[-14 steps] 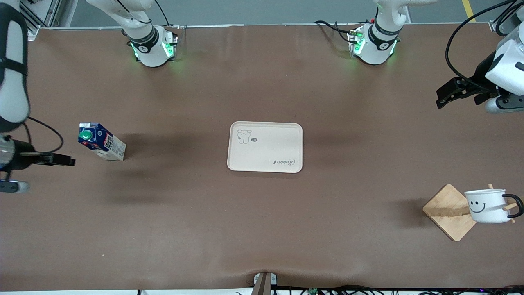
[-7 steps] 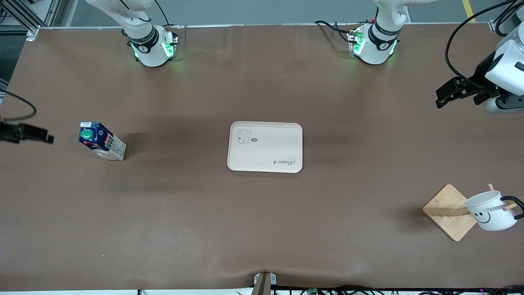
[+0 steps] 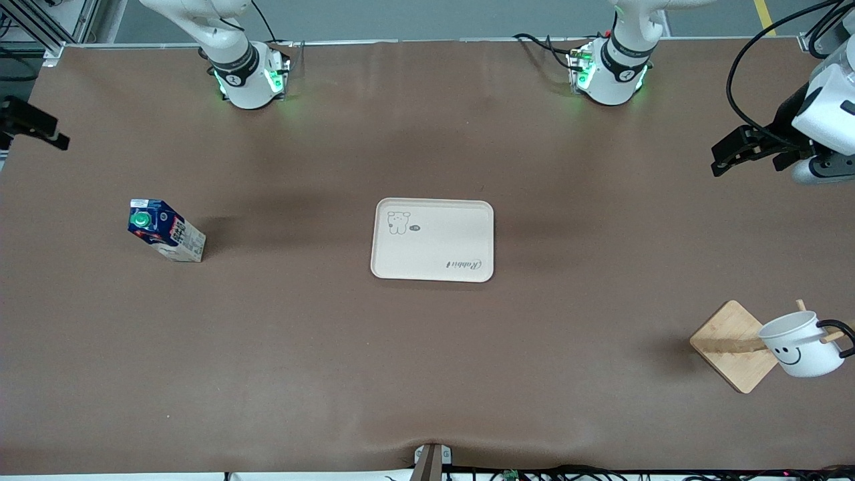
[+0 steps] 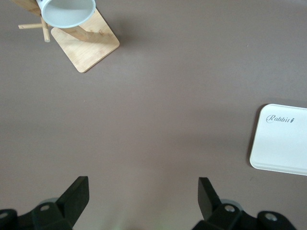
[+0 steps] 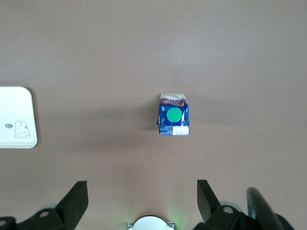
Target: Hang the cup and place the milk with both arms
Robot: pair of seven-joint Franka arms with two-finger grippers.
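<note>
The milk [image 3: 165, 230], a blue carton with a green cap, stands upright on the table toward the right arm's end; it also shows in the right wrist view [image 5: 173, 115]. The cup [image 3: 801, 345], white with a smiley, hangs tilted by its black handle on a peg of the wooden rack [image 3: 731, 344]; it also shows in the left wrist view [image 4: 67, 10]. My right gripper [image 3: 33, 123] is open and empty over the table's edge at its own end [image 5: 141, 197]. My left gripper [image 3: 725, 157] is open and empty over the table at its own end [image 4: 142, 194].
A cream tray [image 3: 432, 239] with a rabbit print lies in the middle of the table, between the milk and the rack; it also shows in the left wrist view [image 4: 283, 139] and the right wrist view [image 5: 17, 117]. The arm bases stand along the table's edge farthest from the front camera.
My right gripper has drawn away from the milk, out to the table's edge at its end. The cup tipped and settled on its peg. My left gripper has hardly moved.
</note>
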